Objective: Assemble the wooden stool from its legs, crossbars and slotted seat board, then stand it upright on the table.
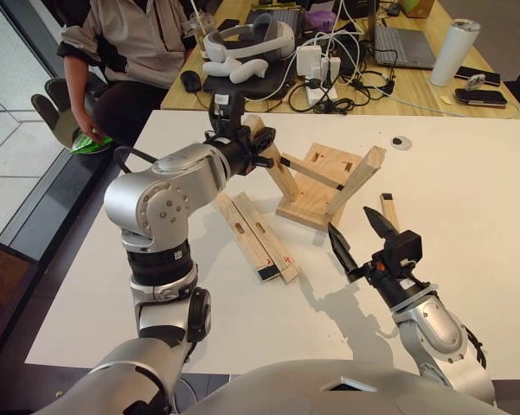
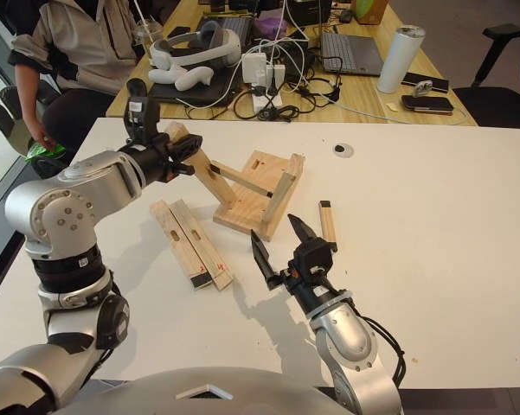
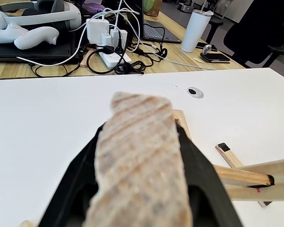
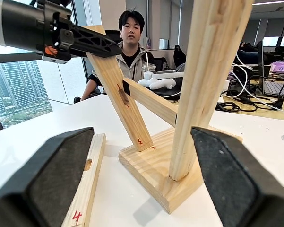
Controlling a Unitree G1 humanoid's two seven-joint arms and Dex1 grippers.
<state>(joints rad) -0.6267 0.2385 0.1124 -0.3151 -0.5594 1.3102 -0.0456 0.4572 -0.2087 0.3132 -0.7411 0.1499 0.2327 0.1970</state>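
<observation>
Right gripper (image 1: 349, 218): nearest to you, it hangs low over the table (image 1: 467, 225), just in front of the seat board (image 1: 304, 213); its two dark fingers are spread wide and you have nothing between them
Left gripper (image 2: 189, 156): you have it pinching the top end of one leg (image 1: 281, 173), with the fingers pressed on both sides of the wood
Held leg: it stands tilted, with its lower end set into the seat board
Second leg (image 1: 355, 183): it also stands in the board, on the side toward your right arm, and it leans a little
Crossbar (image 1: 316, 173): it is set in the second leg about halfway up, but its other end is not yet in the held leg's slot
Seat board: it lies flat on the white table, near the middle
Loose legs (image 1: 255, 235): two pieces lie side by side, touching each other, on the table to your left of the board
Loose crossbar (image 1: 389, 210): a short piece with a black end lies on the table to the right of the board, apart from it
</observation>
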